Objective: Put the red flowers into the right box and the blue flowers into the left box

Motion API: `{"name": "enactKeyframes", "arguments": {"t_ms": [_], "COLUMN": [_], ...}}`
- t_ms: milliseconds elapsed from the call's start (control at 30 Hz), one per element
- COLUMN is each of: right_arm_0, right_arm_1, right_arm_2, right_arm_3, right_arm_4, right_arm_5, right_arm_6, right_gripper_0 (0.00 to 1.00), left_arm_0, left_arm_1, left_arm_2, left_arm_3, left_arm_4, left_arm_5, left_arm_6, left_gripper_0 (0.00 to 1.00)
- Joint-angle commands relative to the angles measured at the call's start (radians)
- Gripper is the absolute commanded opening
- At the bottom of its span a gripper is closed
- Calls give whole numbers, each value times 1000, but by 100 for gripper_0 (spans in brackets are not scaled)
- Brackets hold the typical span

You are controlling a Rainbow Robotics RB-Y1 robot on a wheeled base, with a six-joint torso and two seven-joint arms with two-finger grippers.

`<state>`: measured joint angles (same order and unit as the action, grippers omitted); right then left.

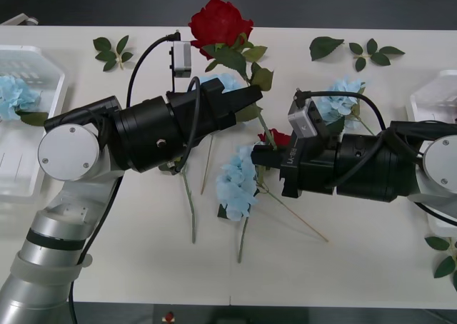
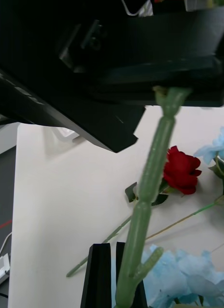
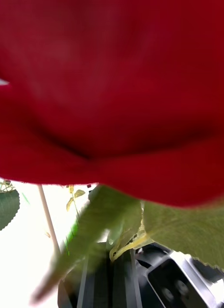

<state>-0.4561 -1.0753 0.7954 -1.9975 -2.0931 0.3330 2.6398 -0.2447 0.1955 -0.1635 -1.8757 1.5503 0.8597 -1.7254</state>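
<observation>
A red flower point(image 1: 220, 21) is held up over the table's middle by its green stem point(image 2: 148, 187). My left gripper point(image 1: 251, 94) is shut on the stem just under the leaves, the head filling the left wrist view point(image 3: 112, 86). My right gripper point(image 1: 263, 155) is shut on the same stem lower down point(image 2: 119, 284). A second red flower point(image 1: 275, 137) point(image 2: 180, 169) lies on the table between the arms. Blue flowers lie at the centre point(image 1: 235, 181), behind my right gripper point(image 1: 339, 99) and behind my left gripper point(image 1: 228, 81). Another blue flower point(image 1: 16, 95) is in the left box point(image 1: 32, 174).
The white right box point(image 1: 435, 95) shows at the right edge behind my right arm. Loose green leaf sprigs lie at the back left point(image 1: 113, 51), back right point(image 1: 371, 53) and front right point(image 1: 443, 256). Bare stems point(image 1: 191, 210) cross the table centre.
</observation>
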Motion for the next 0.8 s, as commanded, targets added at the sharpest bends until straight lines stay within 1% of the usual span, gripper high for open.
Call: {"name": "enactKeyframes", "arguments": {"t_ms": [33,67,133,200,233,267,300,333,367,467,500,667,800], "right_arm_0": [-7,-6,-6,-7,-7,-7,-7,-10,-10,-22,-30,-91,-157], "right_arm_1": [-26,-26,-25,-26,-29,-31,-34,-41,-45,-74,-84,-163,-218], "right_arm_2": [11,11,11,13,13,13,13,11,11,11,11,8,5], "right_arm_3": [-7,-6,-3,-1,-1,-1,-1,-1,-1,5,11,85,184], "right_arm_4": [15,15,15,15,15,15,15,15,15,13,2,-84,-139], "right_arm_5": [6,6,6,6,6,6,6,6,6,21,35,175,328], "right_arm_6": [-23,-23,-23,-23,-23,-23,-23,-24,-26,-32,-37,-47,-60], "right_gripper_0": [0,0,0,0,0,0,0,0,0,0,0,0,0], "left_arm_0": [-36,-36,-36,-31,-25,-19,-16,-4,-1,18,24,47,50], "left_arm_1": [-7,-1,16,38,64,87,101,142,162,268,297,435,522], "left_arm_2": [-17,-17,-14,-11,-10,-7,-4,6,13,65,84,174,242], "left_arm_3": [-16,-16,-16,-16,-16,-16,-16,-16,-16,-16,-16,-13,47], "left_arm_4": [5,7,16,34,59,76,87,123,139,206,223,254,260], "left_arm_5": [-37,-42,-42,-42,-42,-37,-36,-16,-4,98,128,271,380], "left_arm_6": [-2,-2,0,4,6,7,7,6,4,4,6,24,35], "left_gripper_0": [19,33,52,62,70,73,75,77,78,80,80,81,84]}}
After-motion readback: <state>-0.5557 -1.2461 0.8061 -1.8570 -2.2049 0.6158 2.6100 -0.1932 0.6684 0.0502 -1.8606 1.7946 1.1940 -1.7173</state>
